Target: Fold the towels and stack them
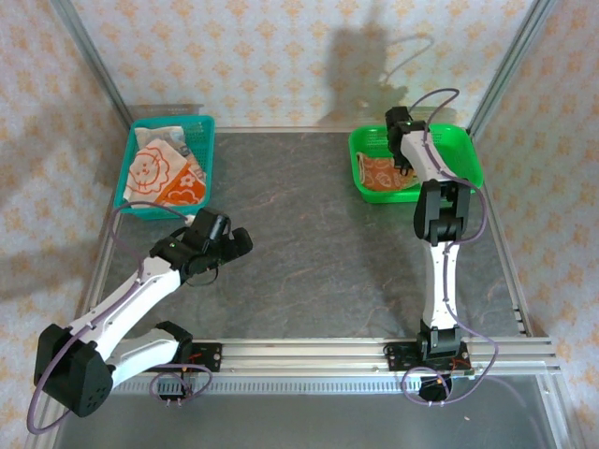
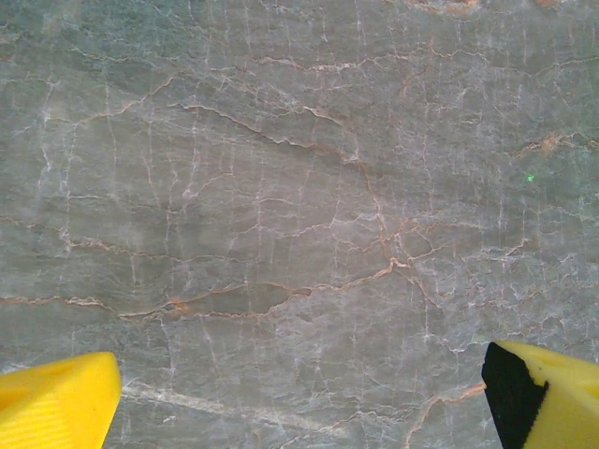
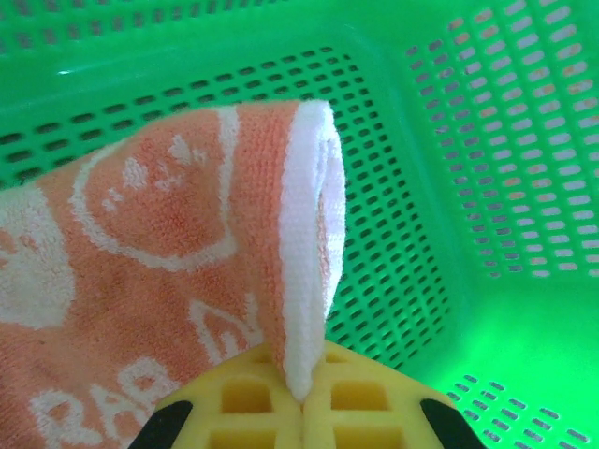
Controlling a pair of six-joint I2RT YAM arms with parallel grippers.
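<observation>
The right claw [image 3: 301, 400] pinches an orange towel [image 3: 140, 281] in the green basket [image 3: 487, 187] at one o'clock; the left claw [image 2: 299, 385] is spread wide over the desk [image 2: 281, 187]

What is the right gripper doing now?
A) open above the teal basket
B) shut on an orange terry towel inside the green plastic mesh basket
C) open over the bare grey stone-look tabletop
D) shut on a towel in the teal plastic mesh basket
B: the right wrist view shows the right gripper pinched shut on the edge of the orange terry towel, with the green plastic mesh basket around it.
</observation>
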